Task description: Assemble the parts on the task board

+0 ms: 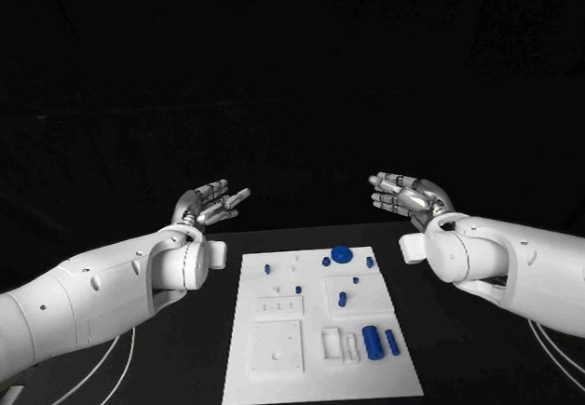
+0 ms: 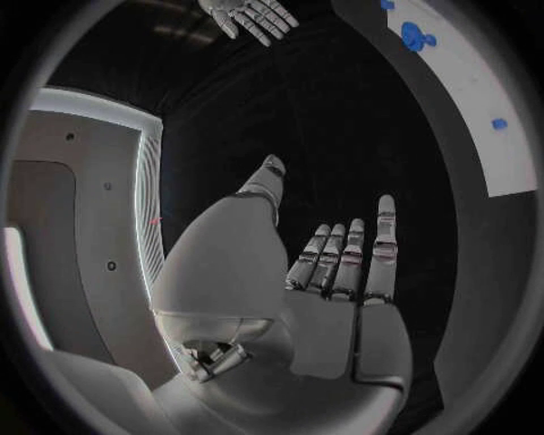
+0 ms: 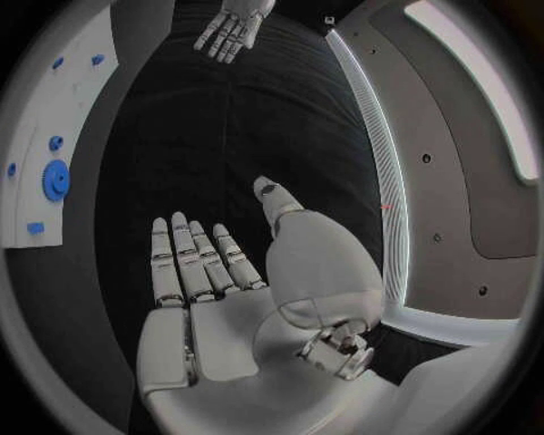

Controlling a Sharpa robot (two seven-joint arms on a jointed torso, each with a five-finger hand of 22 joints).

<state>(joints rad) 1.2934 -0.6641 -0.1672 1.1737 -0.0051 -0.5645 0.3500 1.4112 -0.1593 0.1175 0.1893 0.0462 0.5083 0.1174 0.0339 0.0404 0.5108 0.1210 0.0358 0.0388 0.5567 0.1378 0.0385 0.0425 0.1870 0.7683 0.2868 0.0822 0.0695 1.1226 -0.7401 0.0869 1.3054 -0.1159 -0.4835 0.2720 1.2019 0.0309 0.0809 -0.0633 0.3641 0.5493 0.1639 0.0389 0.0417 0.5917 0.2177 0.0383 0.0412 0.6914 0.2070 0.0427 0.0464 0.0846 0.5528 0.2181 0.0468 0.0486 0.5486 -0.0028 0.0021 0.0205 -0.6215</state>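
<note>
On the black table (image 1: 145, 399), in the middle of the head view, lies the white task board (image 1: 280, 376), its long side running away from the robot. Several blue parts sit on it: a round blue knob (image 1: 341, 253) near the far edge, a small blue peg (image 1: 342, 299) around the middle, and a thick blue cylinder (image 1: 372, 342) with a slimmer blue rod (image 1: 393, 343) just beside it, both lying in the near right part of the board. A few smaller blue pieces dot the far half, too small to name. White raised blocks stand on the near left part of the board.

Both hands hang in the air past the far end of the board, well apart from it and from each other. The left hand (image 1: 210, 205) is raised to the left of the board, palm turned inward, fingers spread and holding nothing; the left wrist view shows its fingers (image 2: 344, 258) stretched out straight against the black cloth. The right hand (image 1: 408, 193) mirrors it to the right of the board, likewise spread wide and empty; its fingers (image 3: 193, 263) lie extended side by side in the right wrist view, with the thumb splayed off. Neither hand touches the board or any part.
</note>
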